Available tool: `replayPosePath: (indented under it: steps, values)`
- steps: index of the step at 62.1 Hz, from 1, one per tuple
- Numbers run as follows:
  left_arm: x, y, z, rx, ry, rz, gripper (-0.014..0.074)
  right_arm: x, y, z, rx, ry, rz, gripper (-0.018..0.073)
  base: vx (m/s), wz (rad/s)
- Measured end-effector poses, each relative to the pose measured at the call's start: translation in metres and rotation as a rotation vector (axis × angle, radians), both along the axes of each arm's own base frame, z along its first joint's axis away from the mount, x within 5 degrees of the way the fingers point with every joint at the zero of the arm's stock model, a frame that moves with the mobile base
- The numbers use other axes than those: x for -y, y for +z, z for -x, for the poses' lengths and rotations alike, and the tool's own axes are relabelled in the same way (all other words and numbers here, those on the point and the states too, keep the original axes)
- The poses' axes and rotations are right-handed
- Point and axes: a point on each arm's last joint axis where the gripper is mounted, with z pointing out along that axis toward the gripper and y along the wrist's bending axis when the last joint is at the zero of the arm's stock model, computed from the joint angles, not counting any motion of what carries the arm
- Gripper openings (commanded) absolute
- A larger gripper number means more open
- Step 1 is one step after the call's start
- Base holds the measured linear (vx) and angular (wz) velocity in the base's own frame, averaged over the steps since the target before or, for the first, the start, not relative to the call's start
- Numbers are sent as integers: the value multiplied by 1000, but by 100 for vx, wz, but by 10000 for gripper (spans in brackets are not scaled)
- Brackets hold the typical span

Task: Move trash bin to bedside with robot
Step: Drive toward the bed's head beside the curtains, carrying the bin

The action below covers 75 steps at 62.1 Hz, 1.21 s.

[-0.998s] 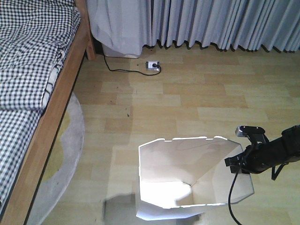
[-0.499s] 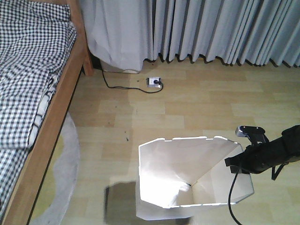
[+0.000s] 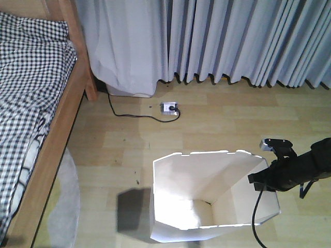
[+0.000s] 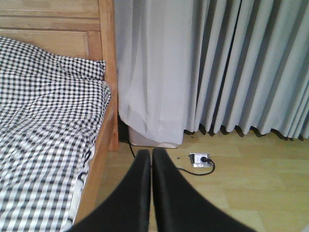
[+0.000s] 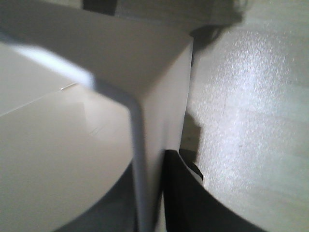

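Right end effector (image 3: 260,181) clamps the rim of the white trash bin (image 3: 207,182)

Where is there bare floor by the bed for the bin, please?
Bare floorboards lie between the bed frame and the trash bin. Nearer the curtains, a black cable and power strip cross the floor; a grey rug edges the bed.

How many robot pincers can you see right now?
2. The left pincer is shut, pointing ahead toward the bed and curtains; the right pincer grips the trash bin rim.
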Motion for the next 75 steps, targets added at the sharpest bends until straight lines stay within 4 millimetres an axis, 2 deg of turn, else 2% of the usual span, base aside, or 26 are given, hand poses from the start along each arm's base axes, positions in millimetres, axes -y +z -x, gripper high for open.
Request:
replayPosePath:
  steps: [75]
  values:
    - [0, 0, 0, 0, 0, 0, -6, 0, 0, 0, 0, 0, -1, -6, 31, 1]
